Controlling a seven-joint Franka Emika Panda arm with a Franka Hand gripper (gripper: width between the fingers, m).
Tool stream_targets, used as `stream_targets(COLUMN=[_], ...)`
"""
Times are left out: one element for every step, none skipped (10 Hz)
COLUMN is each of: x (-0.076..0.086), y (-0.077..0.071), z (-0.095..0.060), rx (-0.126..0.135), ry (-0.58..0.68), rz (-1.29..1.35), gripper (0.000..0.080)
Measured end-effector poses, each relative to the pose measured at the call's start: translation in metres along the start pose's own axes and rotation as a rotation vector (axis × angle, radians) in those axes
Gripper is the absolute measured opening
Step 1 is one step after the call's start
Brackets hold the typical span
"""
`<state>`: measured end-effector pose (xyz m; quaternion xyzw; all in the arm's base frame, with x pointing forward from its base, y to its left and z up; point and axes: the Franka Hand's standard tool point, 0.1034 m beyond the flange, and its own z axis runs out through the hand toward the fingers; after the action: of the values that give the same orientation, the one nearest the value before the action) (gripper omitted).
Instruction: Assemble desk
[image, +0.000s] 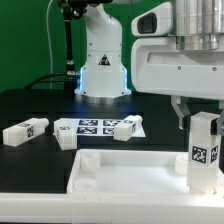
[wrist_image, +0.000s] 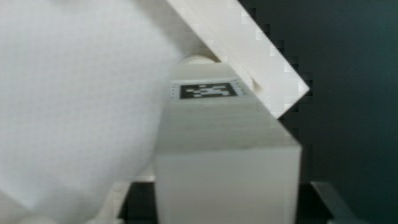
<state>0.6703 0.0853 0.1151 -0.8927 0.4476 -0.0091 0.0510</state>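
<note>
As the gripper (image: 202, 117) clamps it, the leg (image: 205, 136) shows a black-and-white tag (image: 204, 156).

- I'm looking at a robotics lab: green backdrop (image: 25, 40) fills the upper left.
- Top centre, the arm base (image: 103, 62) stands on a black table (image: 30, 105), blue light glowing.
- Mid-frame lies the marker board (image: 95, 127), and a white leg (image: 24, 131) at left carries a tag.

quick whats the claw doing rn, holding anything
claw: closed on a leg, held upright over the tabletop corner
</note>
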Motion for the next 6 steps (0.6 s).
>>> stream_targets(x=[0.0002, 0.0004, 0.0005, 0.0, -0.0006, -0.0029], y=[0.0001, 0.0002, -0.0007, -0.0008, -0.0012, -0.0019], z=[-0.0002, -0.0002, -0.0005, -0.0002, -0.0002, -0.0005], rx=[-0.003, -0.008, -0.017, -0.015, -0.015, -0.017], ry=[-0.002, -0.012, -0.02, -0.02, -0.02, -0.023], rz=[0.024, 0.043, 0.045, 0.022, -0.021, -0.049], gripper=[0.0291, 0.0291, 0.0291, 0.0347, 0.0484, 0.0484])
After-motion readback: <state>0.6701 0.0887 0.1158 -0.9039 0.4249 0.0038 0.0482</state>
